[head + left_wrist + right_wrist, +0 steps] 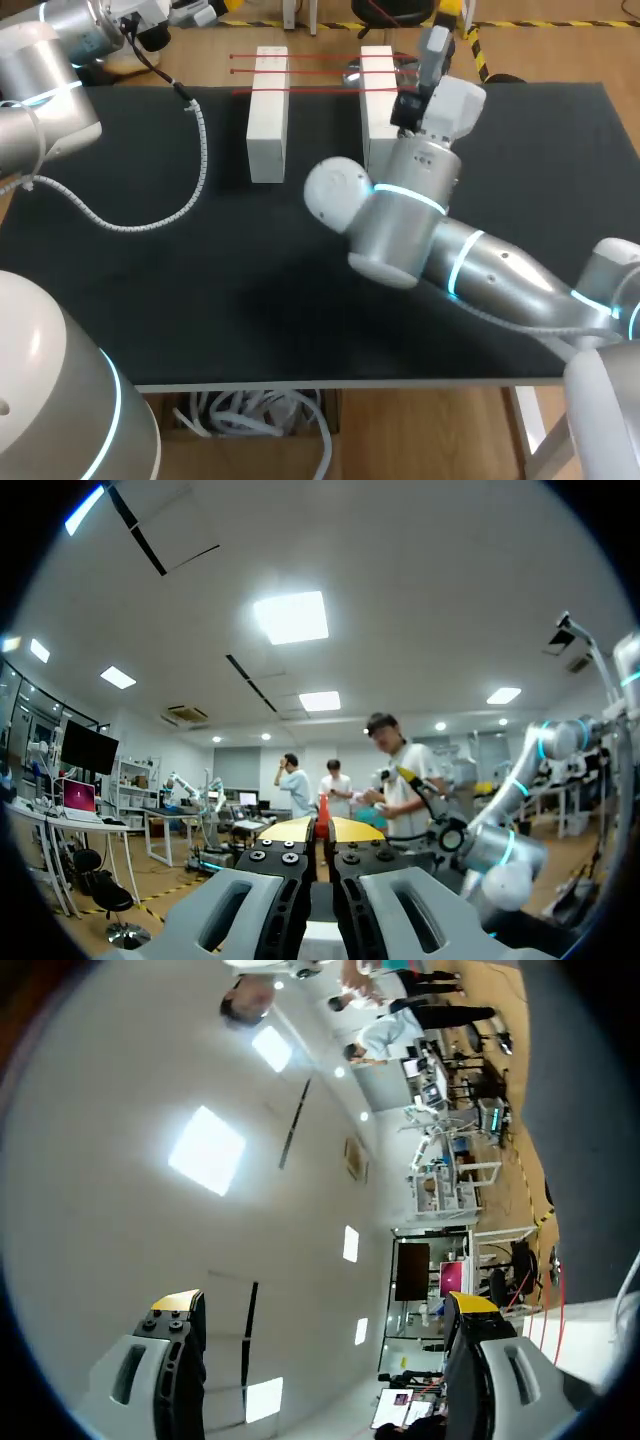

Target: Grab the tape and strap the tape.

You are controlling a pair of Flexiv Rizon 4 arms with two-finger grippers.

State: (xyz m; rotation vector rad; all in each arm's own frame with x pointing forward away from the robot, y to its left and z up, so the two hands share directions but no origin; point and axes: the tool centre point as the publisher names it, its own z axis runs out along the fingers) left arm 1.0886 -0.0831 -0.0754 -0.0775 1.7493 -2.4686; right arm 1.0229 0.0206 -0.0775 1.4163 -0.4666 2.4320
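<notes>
Table, black top. Tape: taken to be the red strips at 12 o'clock, three counted, lying side by side across the tops of the blocks, long axis 9-to-3. Blocks: two, white, upright; left block and right block. One shiny lump between them under the strips (possibly a roll, too small to tell). One white coiled cable loops over the 9 o'clock side. Right gripper: fingers spread wide, nothing between them, pointing up and away. It sits over the right block at about 1 o'clock, so the strips lie just off its 9 o'clock side and run straight away from it. Left gripper: tips pinched together on a thin red thing, parked off the far corner at 10 o'clock, well apart from the strips. Judgement: the right arm is much the nearer, and its jaws must tip down and straddle a strip across its width.
</notes>
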